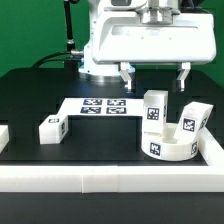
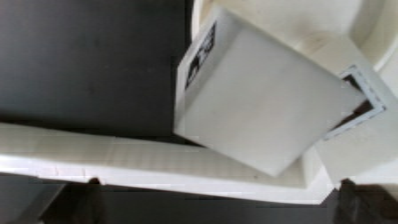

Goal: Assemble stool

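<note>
Jaws spread wide, empty; exterior view shows seat (image 1: 165, 150); leg (image 2: 267, 100) fills wrist view.

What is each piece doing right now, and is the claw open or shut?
claw: open, empty, hanging above the pieces.
seat: lying flat on the table.
upright leg: standing on end at the seat; joined or not, cannot tell.
tilted leg: leaning crooked at the seat.
lying leg: lying down alone, on the exterior view's left.
marker board: flat on the table.

White arm (image 1: 150, 40) upright, wrist tilted, jaws wide apart, tips slanting down.
</note>
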### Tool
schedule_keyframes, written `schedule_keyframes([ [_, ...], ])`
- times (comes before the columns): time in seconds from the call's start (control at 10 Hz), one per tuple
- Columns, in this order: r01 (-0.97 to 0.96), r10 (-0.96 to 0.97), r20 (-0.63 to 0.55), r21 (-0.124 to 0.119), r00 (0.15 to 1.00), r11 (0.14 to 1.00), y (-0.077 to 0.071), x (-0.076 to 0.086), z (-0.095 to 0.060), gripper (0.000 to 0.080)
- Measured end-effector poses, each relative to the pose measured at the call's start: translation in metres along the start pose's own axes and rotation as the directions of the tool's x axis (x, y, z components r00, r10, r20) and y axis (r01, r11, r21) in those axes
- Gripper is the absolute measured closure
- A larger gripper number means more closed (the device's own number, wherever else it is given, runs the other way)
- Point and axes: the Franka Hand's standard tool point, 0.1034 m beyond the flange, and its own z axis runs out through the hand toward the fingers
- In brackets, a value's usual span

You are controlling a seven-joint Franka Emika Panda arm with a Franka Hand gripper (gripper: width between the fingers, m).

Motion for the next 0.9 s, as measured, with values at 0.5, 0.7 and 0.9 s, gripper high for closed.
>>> schedule_keyframes([
  [0.5, -0.111, 0.088, 0.344, 0.048, 0.935, 0.993, -0.013, -0.003, 0.001, 0.0151],
  [0.7, -0.116, 0.094, 0.342, 0.045, 0.935, 0.992, -0.012, -0.005, 0.001, 0.0151],
  [0.9, -0.404, 0.397, 0.320, -0.049, 0.860, 0.914, -0.005, -0.004, -0.002, 0.0151],
])
